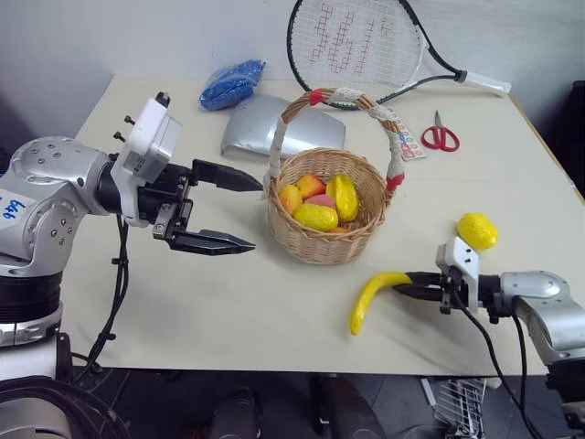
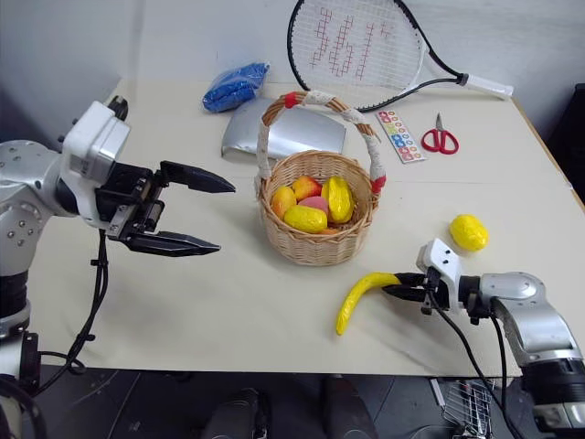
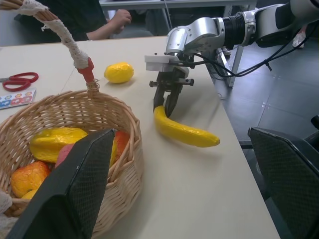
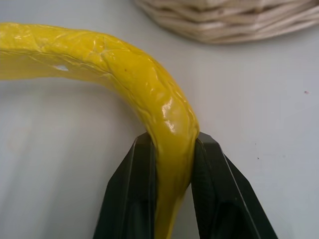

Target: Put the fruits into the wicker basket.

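With the toy banana (image 1: 375, 296) lying on the worktop (image 1: 228, 302) just beside the wicker basket (image 1: 326, 212) and pinched only at its tip by the right gripper (image 1: 413, 285), while the left gripper (image 1: 239, 210) is spread empty, it could swing or slip when lifted.

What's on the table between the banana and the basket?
Nothing: in the left eye view, only bare table lies between the banana, held by the right gripper, and the wicker basket.
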Controlling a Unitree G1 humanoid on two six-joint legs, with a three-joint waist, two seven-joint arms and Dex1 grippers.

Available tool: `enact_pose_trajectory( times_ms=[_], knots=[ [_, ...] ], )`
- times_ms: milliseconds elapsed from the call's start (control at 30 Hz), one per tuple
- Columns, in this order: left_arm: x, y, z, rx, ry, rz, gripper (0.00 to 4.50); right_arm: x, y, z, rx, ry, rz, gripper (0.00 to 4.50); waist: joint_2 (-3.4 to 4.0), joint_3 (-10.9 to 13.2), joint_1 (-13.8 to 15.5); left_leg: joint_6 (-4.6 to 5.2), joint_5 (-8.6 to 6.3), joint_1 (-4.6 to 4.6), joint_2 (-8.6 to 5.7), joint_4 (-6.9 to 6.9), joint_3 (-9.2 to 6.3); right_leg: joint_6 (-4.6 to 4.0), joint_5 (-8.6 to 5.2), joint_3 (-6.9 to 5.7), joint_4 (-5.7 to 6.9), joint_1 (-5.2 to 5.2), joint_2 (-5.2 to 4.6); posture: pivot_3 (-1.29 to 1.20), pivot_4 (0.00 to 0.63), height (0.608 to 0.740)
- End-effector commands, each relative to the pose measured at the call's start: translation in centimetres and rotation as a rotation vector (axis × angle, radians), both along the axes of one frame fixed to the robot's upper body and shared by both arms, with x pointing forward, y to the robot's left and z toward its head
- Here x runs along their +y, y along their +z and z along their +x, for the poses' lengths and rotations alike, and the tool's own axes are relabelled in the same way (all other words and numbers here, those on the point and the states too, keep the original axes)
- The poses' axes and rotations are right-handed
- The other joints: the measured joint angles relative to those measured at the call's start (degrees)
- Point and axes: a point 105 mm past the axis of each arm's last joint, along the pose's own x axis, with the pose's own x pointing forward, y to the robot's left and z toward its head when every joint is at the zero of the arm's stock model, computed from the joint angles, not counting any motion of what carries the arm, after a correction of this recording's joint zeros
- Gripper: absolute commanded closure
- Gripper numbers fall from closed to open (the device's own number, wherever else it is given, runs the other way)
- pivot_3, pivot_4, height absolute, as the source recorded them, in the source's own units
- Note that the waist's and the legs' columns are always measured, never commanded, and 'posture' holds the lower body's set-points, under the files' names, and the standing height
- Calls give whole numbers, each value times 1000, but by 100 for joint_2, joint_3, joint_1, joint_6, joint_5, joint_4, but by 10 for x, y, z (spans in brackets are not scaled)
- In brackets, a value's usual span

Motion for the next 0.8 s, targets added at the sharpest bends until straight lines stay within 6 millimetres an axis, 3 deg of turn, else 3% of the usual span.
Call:
enact_pose_trajectory(
  times_ms=[33, 100, 167, 267, 400, 500, 667, 800],
  knots=[
    [0, 12, -10, -37, -23, -27, 0, 12, 59, -28, -73, 85, 119, 3933, 2, 1, 4, 0, 0, 0, 0, -2, -1, 0, 0, 0, 0, 0, 0, 0, 150, 740],
    [1, 12, -9, -39, -16, -29, 0, 25, 80, -35, -96, 104, 153, 3933, 0, 1, -16, -1, 0, 0, 2, 0, -5, 0, 0, -2, 0, 2, 0, 0, 150, 740],
    [2, 12, -7, -39, -9, -28, 0, 40, 93, -29, -138, 78, 143, 3933, -5, -2, -70, 0, 0, 14, 5, 0, -4, -1, 0, -1, 2, 12, 3, 0, 150, 740],
    [2, 10, -6, -43, 0, -21, 0, 63, 109, -8, -246, 8, 110, 3933, -5, -2, -130, 0, 0, 15, 5, -2, -8, -4, 1, -2, 6, 10, 4, 0, 150, 740],
    [0, 8, -6, -44, 3, -24, 0, 82, 134, 34, -332, -199, 141, 3933, -4, -2, -154, -15, 8, -2, 2, -8, -10, -12, -3, -2, 8, -11, 1, 0, 150, 740],
    [-1, 7, -5, -45, 8, -28, 0, 90, 139, 48, -329, -268, 137, 3933, -4, -2, -143, -16, 9, -15, 3, -14, -9, -17, -6, -3, 7, -27, -1, 0, 150, 740],
    [1, 7, -3, -48, 25, -36, 0, 110, 127, 70, -332, -326, 93, 3933, -4, -2, -141, -10, 5, -35, 1, -13, -11, -18, -7, -10, -1, -40, -9, 0, 150, 740],
    [0, 6, -2, -49, 23, -46, 0, 113, 126, 72, -364, -354, 74, 2620, -4, -2, -146, -9, 5, -38, 0, -9, -5, -17, -6, -9, 4, -46, -11, 0, 150, 740]
  ],
)
